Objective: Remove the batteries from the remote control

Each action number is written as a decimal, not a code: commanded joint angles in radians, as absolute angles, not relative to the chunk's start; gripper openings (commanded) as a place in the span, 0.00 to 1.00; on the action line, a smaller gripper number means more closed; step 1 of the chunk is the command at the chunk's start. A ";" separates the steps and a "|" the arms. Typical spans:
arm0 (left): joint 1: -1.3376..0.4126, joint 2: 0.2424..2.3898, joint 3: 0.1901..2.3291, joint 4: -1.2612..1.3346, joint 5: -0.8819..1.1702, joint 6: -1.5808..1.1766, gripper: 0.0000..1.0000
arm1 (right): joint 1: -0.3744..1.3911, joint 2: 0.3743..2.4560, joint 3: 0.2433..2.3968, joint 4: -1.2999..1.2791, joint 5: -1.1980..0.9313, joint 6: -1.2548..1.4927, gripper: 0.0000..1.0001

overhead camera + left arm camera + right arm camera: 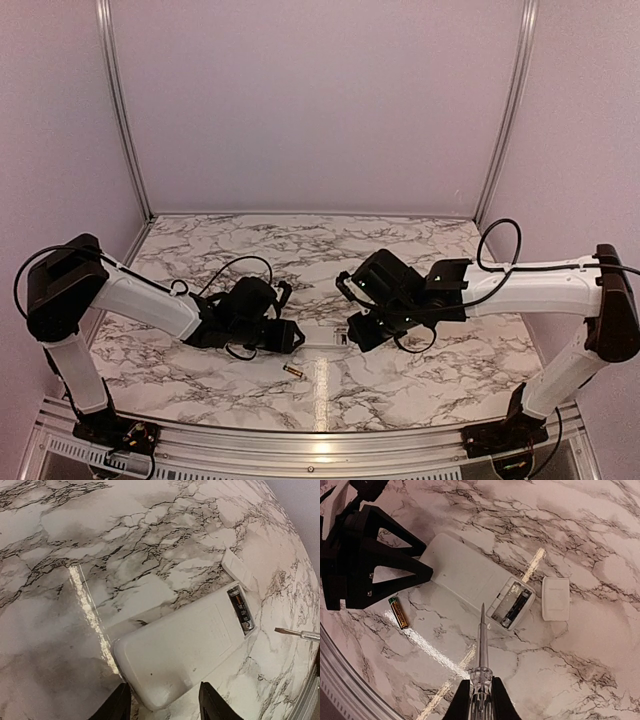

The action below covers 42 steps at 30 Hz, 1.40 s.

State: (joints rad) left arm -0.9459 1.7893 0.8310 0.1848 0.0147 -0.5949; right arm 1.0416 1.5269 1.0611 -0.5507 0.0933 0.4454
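Observation:
The white remote control [180,652] lies back side up on the marble table, its battery bay [512,602] uncovered. A dark battery [518,606] sits in the bay's right slot and the other slot is empty. A gold-brown battery [398,613] lies loose on the table [293,371]. My left gripper [162,707] is open, its fingers on either side of the remote's near end. My right gripper [481,700] is shut on a clear-handled screwdriver [482,640], whose tip hovers just left of the bay.
The detached white battery cover [555,598] lies flat beside the remote's bay end. The left gripper's black body [370,555] stands close over the remote's far end in the right wrist view. Metal rails edge the table [300,440].

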 commanded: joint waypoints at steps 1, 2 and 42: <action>-0.982 1.768 0.807 0.287 0.086 -0.675 0.49 | 1.038 1.507 1.059 -0.561 0.134 0.454 0.00; -0.990 1.761 0.797 0.305 0.090 -0.689 0.49 | 1.038 1.501 1.056 -0.560 0.136 0.453 0.00; -0.996 1.925 0.924 0.218 0.090 0.230 0.98 | 0.911 1.479 1.038 -0.593 0.076 0.327 0.00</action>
State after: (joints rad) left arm -1.0145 1.8797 0.8658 0.2878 0.0231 0.1719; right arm 0.9195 1.4799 1.0500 -0.6109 0.0883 0.3389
